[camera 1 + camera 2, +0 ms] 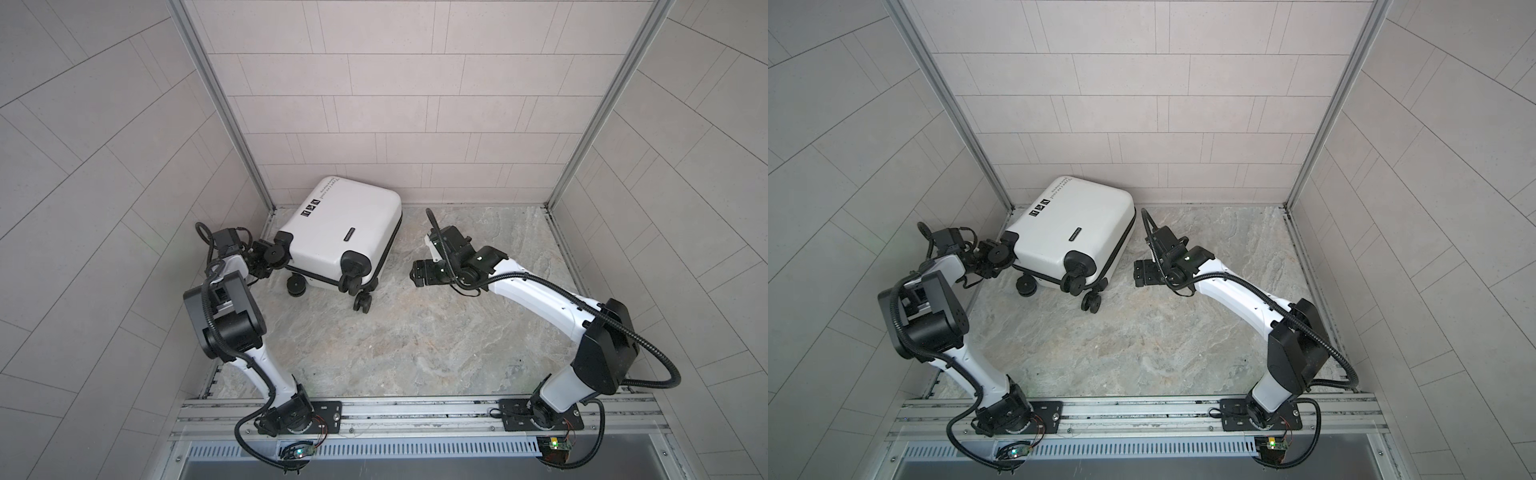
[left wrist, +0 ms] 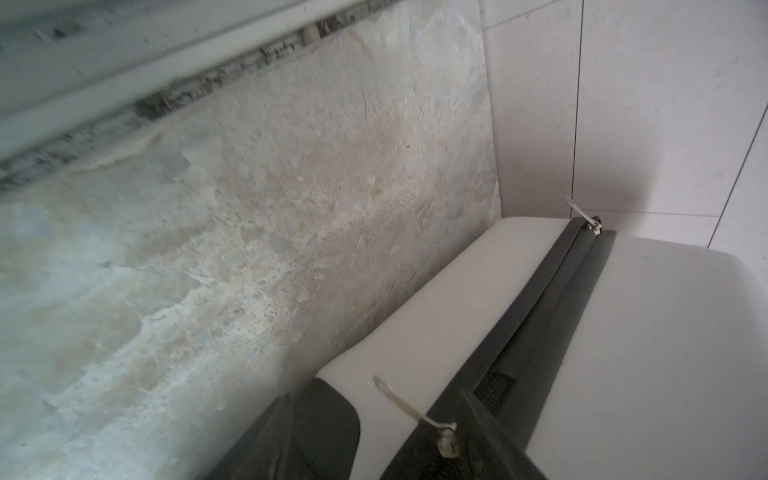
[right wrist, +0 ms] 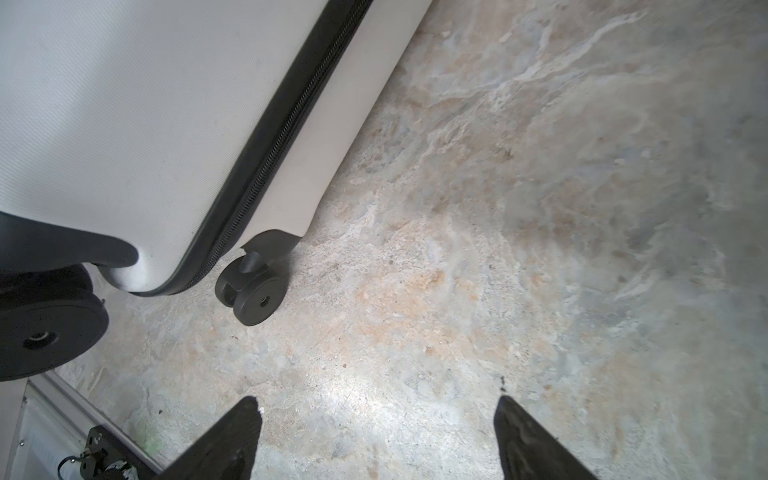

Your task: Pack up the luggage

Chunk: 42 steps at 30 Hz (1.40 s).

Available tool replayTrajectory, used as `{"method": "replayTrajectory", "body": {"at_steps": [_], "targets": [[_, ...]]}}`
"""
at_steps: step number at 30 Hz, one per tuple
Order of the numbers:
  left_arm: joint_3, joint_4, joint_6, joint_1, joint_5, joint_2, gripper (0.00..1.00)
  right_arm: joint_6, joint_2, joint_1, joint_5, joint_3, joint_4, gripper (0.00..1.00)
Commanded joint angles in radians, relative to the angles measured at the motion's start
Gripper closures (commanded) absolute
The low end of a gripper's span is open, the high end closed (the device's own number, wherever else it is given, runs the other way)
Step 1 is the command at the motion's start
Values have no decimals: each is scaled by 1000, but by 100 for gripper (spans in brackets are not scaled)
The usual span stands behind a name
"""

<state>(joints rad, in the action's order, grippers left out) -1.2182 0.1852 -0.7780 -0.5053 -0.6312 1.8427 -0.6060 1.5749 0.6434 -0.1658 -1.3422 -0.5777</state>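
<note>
Two grippers give two very different readings. The left gripper [image 1: 262, 258] sits at the wheel end of the luggage [image 1: 340, 232], at the left of both top views. Its wrist view shows dark, blurred shapes either side of a metal zipper pull [image 2: 409, 409] at the bottom of the frame, and whether the jaws grip it cannot be told. The right gripper [image 3: 380, 440] stands wide apart and empty, low over the stone floor [image 3: 498, 208], near the case's right edge but not touching it. The white case lies on its broad side at the upper left of the floor, far end toward the back corner, shut as far as shows. A tug on the thin pull could slip off it, or drag the case along, since nothing braces it. A wheel [image 1: 274, 251] hides the left fingertips from above. A second pull [image 2: 582, 214] shows far along the seam, but how much zip lies open between the two is unclear
</note>
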Motion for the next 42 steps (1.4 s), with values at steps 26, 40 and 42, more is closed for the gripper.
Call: {"method": "replayTrajectory", "body": {"at_steps": [26, 40, 42], "targets": [[256, -42, 9, 399, 62, -312, 33, 217, 0, -72, 58, -212, -186, 4], [221, 478, 215, 540, 338, -783, 25, 357, 191, -90, 133, -410, -339, 4], [227, 523, 207, 623, 388, -822, 25, 361, 210, -89, 127, -419, -346, 4]]}}
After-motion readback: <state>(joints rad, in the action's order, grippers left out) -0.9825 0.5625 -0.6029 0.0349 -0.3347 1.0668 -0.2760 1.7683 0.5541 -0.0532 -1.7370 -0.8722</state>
